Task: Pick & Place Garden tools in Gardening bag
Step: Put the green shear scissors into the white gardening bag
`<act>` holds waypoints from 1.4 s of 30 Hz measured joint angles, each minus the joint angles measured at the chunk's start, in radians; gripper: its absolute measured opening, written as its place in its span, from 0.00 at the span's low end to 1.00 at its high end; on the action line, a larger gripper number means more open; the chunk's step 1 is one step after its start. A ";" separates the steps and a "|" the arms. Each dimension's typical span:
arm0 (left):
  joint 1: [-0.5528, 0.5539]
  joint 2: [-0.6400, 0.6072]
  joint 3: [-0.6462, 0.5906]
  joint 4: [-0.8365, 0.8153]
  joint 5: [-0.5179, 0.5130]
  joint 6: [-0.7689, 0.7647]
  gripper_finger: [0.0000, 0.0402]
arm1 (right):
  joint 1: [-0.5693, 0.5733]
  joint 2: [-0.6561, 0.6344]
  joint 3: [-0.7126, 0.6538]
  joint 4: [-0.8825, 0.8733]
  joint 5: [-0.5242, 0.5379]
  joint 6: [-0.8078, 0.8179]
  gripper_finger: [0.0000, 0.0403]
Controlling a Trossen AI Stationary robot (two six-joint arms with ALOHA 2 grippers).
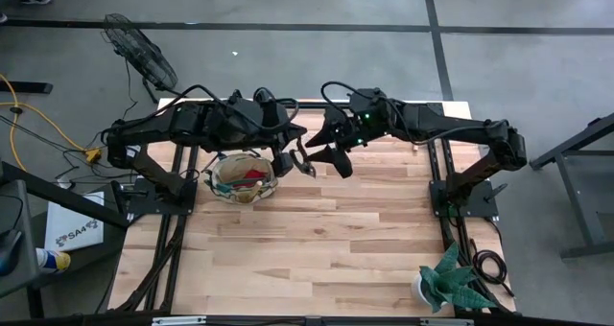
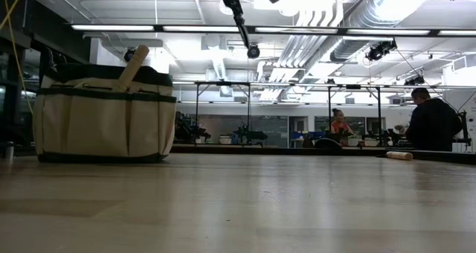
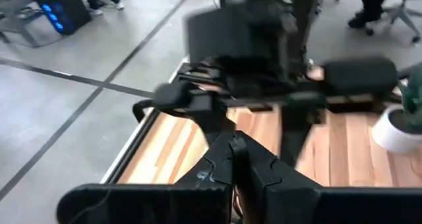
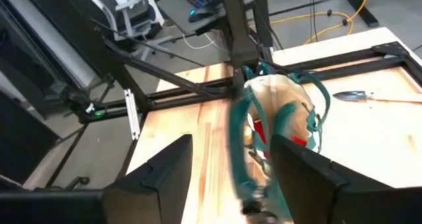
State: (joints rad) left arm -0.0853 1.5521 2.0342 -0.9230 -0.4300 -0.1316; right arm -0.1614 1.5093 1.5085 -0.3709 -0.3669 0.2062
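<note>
High view: both arms meet to the right of the gardening bag (image 1: 242,177), left jaws closed, right jaws parted.

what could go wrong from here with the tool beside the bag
The right gripper has open fingers beside the gardening bag, and a blurred green-handled tool shows between them; it may miss the bag's mouth or catch on a looped handle. The shut left gripper sits close by, so the arms could clash.
</note>
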 joint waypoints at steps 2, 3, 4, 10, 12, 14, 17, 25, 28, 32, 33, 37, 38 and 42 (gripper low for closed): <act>0.000 -0.002 0.000 0.002 -0.027 -0.004 0.00 | 0.021 0.000 0.000 0.000 0.010 -0.003 0.49; 0.000 -0.001 0.000 0.002 -0.034 -0.004 0.00 | 0.034 0.000 0.000 0.000 0.021 -0.011 0.49; 0.000 -0.001 0.000 0.004 -0.037 -0.004 0.00 | 0.048 0.000 0.000 0.000 0.045 -0.024 0.49; 0.000 0.000 0.000 0.040 -0.051 -0.004 0.00 | 0.120 0.001 -0.029 0.063 0.284 -0.090 0.48; 0.000 0.000 0.000 0.049 -0.052 -0.004 0.00 | 0.135 0.009 -0.044 0.110 0.340 -0.095 0.48; 0.000 0.000 0.000 0.053 -0.053 -0.004 0.00 | 0.147 0.019 -0.051 0.145 0.406 -0.082 0.48; 0.000 0.000 0.000 0.053 -0.053 -0.004 0.00 | 0.159 0.050 -0.053 0.185 0.459 -0.071 0.48; 0.000 0.001 0.000 0.054 -0.052 -0.004 0.00 | 0.183 0.118 -0.053 0.259 0.550 -0.045 0.48; 0.000 0.001 0.000 0.054 -0.047 -0.004 0.00 | 0.181 0.119 -0.053 0.274 0.555 -0.030 0.48; 0.000 0.001 0.000 0.054 -0.036 -0.004 0.00 | 0.179 0.117 -0.053 0.302 0.591 -0.023 0.46; 0.000 0.001 0.000 0.054 -0.036 -0.004 0.00 | 0.179 0.117 -0.053 0.311 0.593 -0.023 0.45; 0.000 0.001 0.000 0.054 -0.030 -0.004 0.00 | 0.179 0.114 -0.053 0.320 0.587 -0.018 0.37; 0.000 0.001 0.000 0.054 -0.030 -0.004 0.00 | 0.179 0.114 -0.053 0.318 0.587 -0.018 0.35; 0.000 0.001 0.000 0.054 -0.019 -0.004 0.00 | 0.179 0.114 -0.053 0.316 0.597 -0.015 0.26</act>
State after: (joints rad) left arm -0.0849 1.5528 2.0342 -0.8692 -0.4494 -0.1360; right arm 0.0174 1.6230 1.4555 -0.0547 0.2306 0.1913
